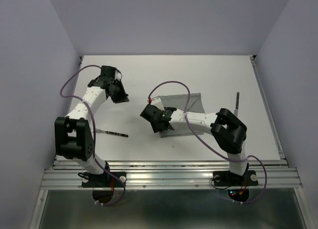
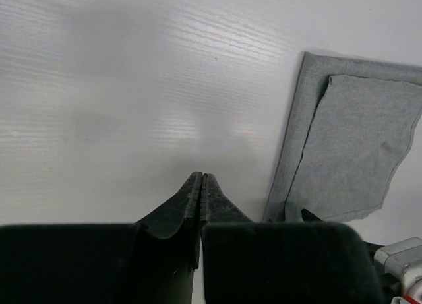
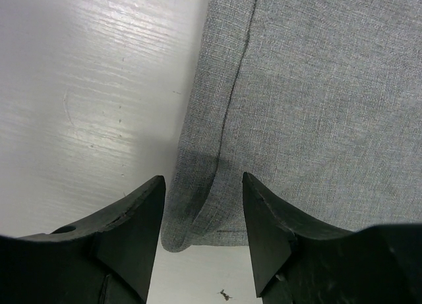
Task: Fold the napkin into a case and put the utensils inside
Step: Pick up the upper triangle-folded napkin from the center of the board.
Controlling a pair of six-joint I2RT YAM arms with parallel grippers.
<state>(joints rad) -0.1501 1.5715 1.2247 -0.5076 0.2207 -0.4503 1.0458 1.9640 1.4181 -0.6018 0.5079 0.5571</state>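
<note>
Grey cloth: the napkin lies flat on the white bench, folded over on itself but not yet a narrow pouch.
Layers: in the left wrist view a smaller upper layer rests on a larger lower one, and a strip of the lower layer shows along two of its sides.
Fold: in the right wrist view a rounded, doubled edge runs down the napkin's side to a corner, with bare bench just beside it.
At the fold: the right fingers stand apart, one on either side of that doubled corner of the napkin and clamped on nothing. Whether their tips touch the cloth cannot be told.
Across the cloth: the right arm reaches over the napkin's near part and hides some of it in the top view.
Left of the napkin: the left fingers are pressed together with nothing between them. They are over bare bench, apart from the napkin's edge.
Cutlery, left: the left utensil, a thin dark stick with a pale metal end, lies on the bench well to the left of the napkin, outside the cloth and close to the left arm.
Cutlery, right: the right utensil, another thin stick, lies on the bench to the right of the napkin, apart from its edge.
Surface: the bench around the napkin is white with a fine streaked grain.
</note>
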